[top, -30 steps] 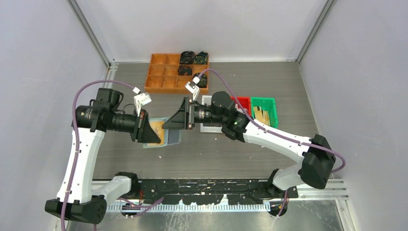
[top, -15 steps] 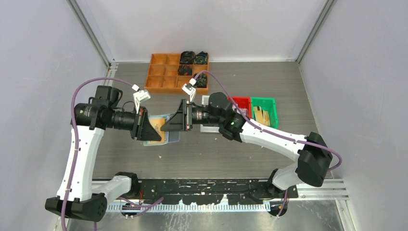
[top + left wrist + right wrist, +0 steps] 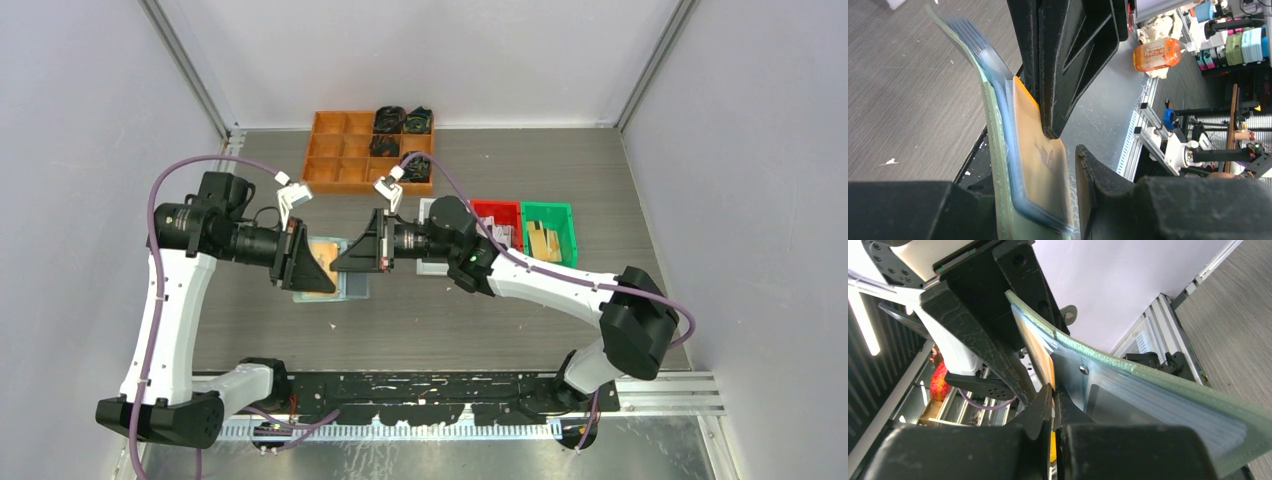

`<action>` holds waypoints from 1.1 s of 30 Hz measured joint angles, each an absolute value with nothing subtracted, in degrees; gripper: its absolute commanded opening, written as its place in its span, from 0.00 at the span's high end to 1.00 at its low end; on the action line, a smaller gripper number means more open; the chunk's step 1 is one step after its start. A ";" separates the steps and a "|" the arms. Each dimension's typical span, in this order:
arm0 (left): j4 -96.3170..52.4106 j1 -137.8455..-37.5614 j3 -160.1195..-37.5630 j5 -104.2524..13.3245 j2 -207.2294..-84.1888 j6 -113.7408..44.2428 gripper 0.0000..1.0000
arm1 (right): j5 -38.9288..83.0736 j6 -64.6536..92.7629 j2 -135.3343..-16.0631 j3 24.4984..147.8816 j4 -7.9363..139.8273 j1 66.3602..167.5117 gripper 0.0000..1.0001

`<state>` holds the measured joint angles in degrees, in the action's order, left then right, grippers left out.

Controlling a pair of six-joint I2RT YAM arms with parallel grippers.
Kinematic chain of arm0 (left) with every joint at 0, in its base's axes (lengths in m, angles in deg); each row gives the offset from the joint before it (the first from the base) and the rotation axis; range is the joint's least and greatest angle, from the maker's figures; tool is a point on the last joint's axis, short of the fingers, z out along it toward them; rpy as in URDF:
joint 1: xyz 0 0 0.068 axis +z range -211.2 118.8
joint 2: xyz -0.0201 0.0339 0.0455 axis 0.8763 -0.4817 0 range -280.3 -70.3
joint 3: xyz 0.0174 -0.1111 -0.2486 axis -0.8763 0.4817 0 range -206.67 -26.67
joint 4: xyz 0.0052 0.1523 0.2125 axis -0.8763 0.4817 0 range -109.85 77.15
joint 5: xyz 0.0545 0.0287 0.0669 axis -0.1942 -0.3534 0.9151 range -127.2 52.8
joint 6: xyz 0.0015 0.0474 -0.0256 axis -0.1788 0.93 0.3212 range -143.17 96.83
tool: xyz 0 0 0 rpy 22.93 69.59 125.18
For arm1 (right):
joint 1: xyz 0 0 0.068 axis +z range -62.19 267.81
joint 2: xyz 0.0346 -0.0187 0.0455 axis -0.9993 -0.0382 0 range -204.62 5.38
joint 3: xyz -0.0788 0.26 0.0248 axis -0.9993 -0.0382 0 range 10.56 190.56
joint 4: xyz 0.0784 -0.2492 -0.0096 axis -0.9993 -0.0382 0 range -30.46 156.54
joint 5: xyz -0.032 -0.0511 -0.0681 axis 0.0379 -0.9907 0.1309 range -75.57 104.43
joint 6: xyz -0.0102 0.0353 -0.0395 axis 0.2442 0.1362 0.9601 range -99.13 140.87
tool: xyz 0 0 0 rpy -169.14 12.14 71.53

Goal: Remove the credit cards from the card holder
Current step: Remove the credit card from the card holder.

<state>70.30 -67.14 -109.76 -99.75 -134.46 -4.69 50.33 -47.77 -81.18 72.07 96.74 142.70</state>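
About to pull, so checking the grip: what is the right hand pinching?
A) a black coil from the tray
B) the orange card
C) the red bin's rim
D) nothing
B: the right wrist view shows the right hand closed on the edge of the orange card at the card holder.

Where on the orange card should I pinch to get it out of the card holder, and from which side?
Pinch the orange card by the bare edge standing out of the blue pocket, one finger on each face, coming from the open inner side of the card holder. It is thin and flat against the pockets, so only that edge gives purchase. The right gripper is closed there.
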 measured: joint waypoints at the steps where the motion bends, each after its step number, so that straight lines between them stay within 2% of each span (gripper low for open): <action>1: 70.54 -67.12 -109.80 -100.23 -134.46 -4.36 0.69 | 50.31 -48.17 -80.92 71.46 97.76 142.70 0.98; 8: 70.78 -67.16 -109.85 -104.97 -133.48 -3.33 0.79 | 49.57 -49.91 -77.27 67.26 103.53 142.40 0.99; 17: 67.13 -67.40 -109.91 -109.10 -132.63 -8.82 0.81 | 46.70 -49.94 -72.68 62.39 107.45 142.29 0.99; 24: 56.25 -67.47 -107.27 -111.16 -128.76 -21.19 0.81 | 45.68 -49.81 -71.17 61.65 108.98 141.96 0.99; 33: 42.69 -67.49 -103.12 -112.71 -124.78 -35.09 0.85 | 45.17 -49.81 -70.12 61.10 110.53 141.59 0.98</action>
<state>42.69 -67.49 -103.12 -112.71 -124.78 -35.09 45.17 -49.81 -70.12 61.10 110.53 141.59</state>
